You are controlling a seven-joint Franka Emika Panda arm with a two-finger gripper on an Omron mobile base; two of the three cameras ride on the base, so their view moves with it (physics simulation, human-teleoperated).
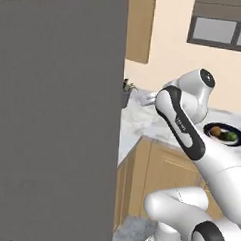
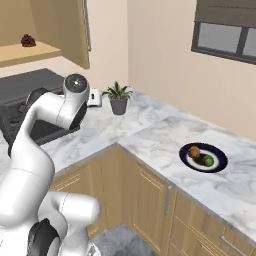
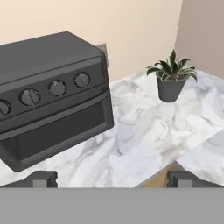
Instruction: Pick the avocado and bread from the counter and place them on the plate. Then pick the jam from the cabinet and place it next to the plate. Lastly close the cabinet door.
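Tool [image 3: 112, 179] hangs over the marble worktop [image 3: 140, 144], fingertips [image 3: 41, 178] wide apart, nothing between them. Ahead and left of it — dark grey oven [image 3: 52, 92] with four knobs; ahead and right, a potted plant [image 3: 171, 76].

Plate [image 2: 203, 157] sits on the worktop well off to the tool's right, carrying the avocado [image 2: 208, 160] and the bread [image 2: 194, 152] side by side.

Jam [image 2: 28, 40] rests on the shelf inside the cabinet [image 2: 30, 52], above the tool — cabinet door [image 2: 80, 30] stands open.

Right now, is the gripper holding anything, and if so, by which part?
Nothing is held. The gripper is open, its fingertips wide apart with only bare counter between them, in front of the oven.
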